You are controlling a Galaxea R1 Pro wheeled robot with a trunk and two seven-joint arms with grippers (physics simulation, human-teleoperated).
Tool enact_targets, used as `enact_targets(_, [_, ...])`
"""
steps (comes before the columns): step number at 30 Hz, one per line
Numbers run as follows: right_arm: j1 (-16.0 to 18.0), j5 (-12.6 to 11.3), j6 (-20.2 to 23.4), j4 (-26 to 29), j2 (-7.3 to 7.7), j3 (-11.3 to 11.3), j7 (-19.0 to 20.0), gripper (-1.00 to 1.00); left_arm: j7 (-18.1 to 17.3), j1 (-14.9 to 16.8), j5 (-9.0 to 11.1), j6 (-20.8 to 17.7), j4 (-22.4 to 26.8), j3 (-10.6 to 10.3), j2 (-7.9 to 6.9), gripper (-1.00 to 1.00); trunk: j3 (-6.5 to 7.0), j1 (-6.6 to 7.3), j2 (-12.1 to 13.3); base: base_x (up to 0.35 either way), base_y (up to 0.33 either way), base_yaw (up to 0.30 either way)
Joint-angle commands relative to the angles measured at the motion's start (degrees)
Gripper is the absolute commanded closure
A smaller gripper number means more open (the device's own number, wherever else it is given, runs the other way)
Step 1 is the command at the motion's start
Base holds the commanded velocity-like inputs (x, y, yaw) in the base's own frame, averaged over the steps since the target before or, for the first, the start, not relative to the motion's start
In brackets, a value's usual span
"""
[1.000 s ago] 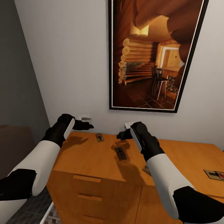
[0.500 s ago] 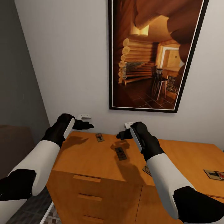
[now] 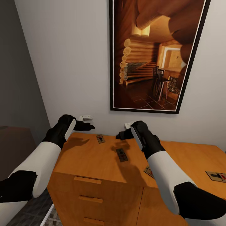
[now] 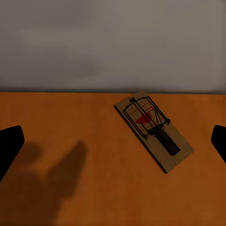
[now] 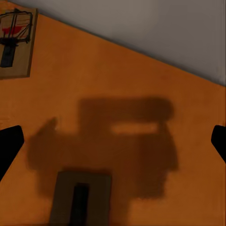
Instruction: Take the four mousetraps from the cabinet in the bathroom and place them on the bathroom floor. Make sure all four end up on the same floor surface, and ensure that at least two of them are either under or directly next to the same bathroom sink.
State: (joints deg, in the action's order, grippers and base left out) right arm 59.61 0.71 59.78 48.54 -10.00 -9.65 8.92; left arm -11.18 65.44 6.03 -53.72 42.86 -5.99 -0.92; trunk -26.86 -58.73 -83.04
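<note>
The orange-brown cabinet [image 3: 94, 157] stands against the white wall with several mousetraps lying on its top. One mousetrap [image 3: 100, 138] lies near the wall, and my left gripper [image 3: 88, 126] hovers open just left of it. The left wrist view shows this mousetrap [image 4: 153, 129] ahead, between the spread fingertips [image 4: 9, 146]. A second mousetrap [image 3: 121, 154] lies in shadow below my open right gripper [image 3: 121, 135]; the right wrist view has it as a shaded mousetrap [image 5: 80, 197]. A third mousetrap [image 3: 148, 171] peeks from under my right forearm. A fourth mousetrap [image 3: 216, 175] sits far right.
A large framed picture [image 3: 153, 56] hangs on the wall above the cabinet. Two small white parts of my grippers show just above the cabinet top. Drawer handles [image 3: 88, 180] face me. A strip of tiled floor [image 3: 47, 216] runs left of the cabinet.
My right arm has edged slightly up and toward the wall. The left arm and the mousetraps have stayed in place.
</note>
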Motion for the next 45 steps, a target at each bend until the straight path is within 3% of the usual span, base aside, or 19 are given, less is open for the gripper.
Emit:
enact_targets(1, [0.68,0.16,0.22,-1.71,0.0,-0.02,1.48,-1.0,0.28,0.04,0.56,-0.24,0.0,-0.25,-0.07,-1.0,-0.07,0.0,-0.04,0.0,0.0,0.0])
enact_targets(10, [1.93,0.25,0.22,-5.23,0.0,-0.02,3.88,-1.0,0.29,0.04,0.56,-0.24,-0.14,-0.25,-0.05,-1.0,-0.07,0.0,-0.04,0.0,0.0,0.0])
enact_targets(45, [2.09,0.26,0.22,-6.53,0.0,0.06,4.37,-1.0,0.11,0.04,0.48,-2.03,0.61,-0.25,-0.05,-1.0,-0.07,0.0,-0.04,0.0,0.0,0.0])
